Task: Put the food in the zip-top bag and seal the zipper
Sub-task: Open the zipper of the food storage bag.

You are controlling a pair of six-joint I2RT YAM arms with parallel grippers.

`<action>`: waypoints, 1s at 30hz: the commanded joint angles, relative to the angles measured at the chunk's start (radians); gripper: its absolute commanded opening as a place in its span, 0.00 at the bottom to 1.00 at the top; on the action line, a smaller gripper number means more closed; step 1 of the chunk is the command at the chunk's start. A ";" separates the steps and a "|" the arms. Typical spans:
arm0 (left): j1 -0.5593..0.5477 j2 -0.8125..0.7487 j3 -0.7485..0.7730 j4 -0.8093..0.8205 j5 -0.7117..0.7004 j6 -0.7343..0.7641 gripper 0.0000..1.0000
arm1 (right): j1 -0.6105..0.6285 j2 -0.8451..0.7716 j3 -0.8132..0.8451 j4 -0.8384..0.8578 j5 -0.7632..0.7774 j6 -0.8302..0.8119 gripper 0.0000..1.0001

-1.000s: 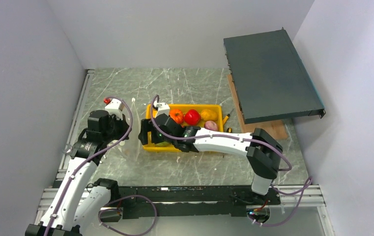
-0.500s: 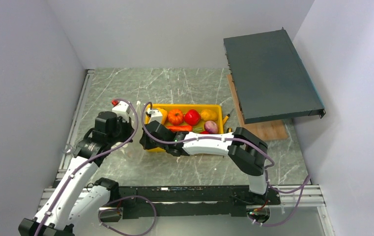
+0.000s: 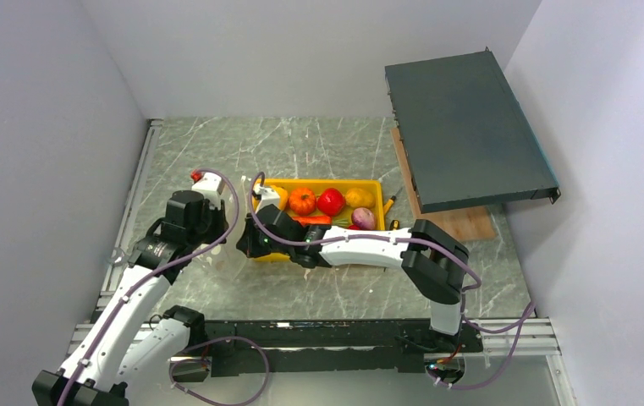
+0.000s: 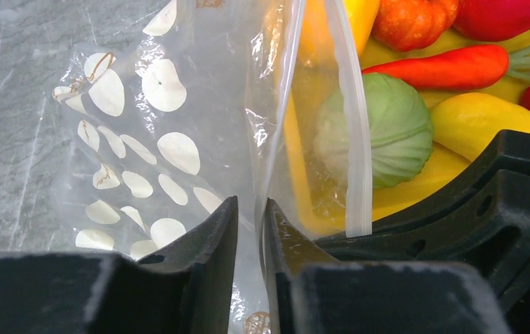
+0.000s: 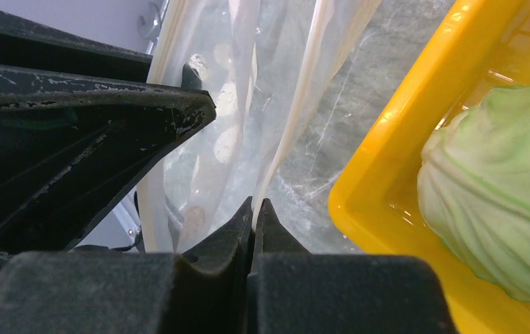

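One zip-top bag [image 4: 143, 139] is held up just beside the left end of the one yellow tray [image 3: 327, 181], with its zipper [image 4: 356, 139] on the tray side. In the tray lie one pumpkin [image 3: 303, 200], one tomato [image 3: 331, 201], one yellow pepper [image 3: 357, 197], one onion [image 3: 363, 217], one carrot [image 4: 450, 66] and one cabbage [image 4: 387, 129]. The left pincer [image 4: 251, 205] is slightly spread, with bag film in its gap. The right pincer [image 5: 255, 203] is pressed together on the bag's rim. The table [image 3: 301, 144] is grey marble with white walls around it, and one dark case [image 3: 462, 127] sits right of the tray.
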 commanded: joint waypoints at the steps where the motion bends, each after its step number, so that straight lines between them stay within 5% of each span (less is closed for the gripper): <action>1: -0.002 -0.013 0.043 0.007 -0.003 0.025 0.18 | -0.011 -0.027 0.020 0.058 -0.041 -0.001 0.00; 4: -0.003 -0.031 0.048 -0.009 -0.062 0.026 0.01 | -0.011 -0.026 0.013 0.051 -0.042 -0.001 0.00; 11: -0.003 -0.161 0.055 -0.060 -0.367 -0.033 0.00 | -0.010 -0.037 0.013 -0.110 0.142 -0.059 0.00; 20: -0.003 -0.218 0.015 0.016 -0.242 0.007 0.00 | -0.007 -0.038 0.048 -0.136 0.114 -0.134 0.00; 30: -0.003 -0.102 0.043 -0.028 -0.237 -0.005 0.00 | -0.004 -0.120 0.095 -0.226 0.063 -0.260 0.47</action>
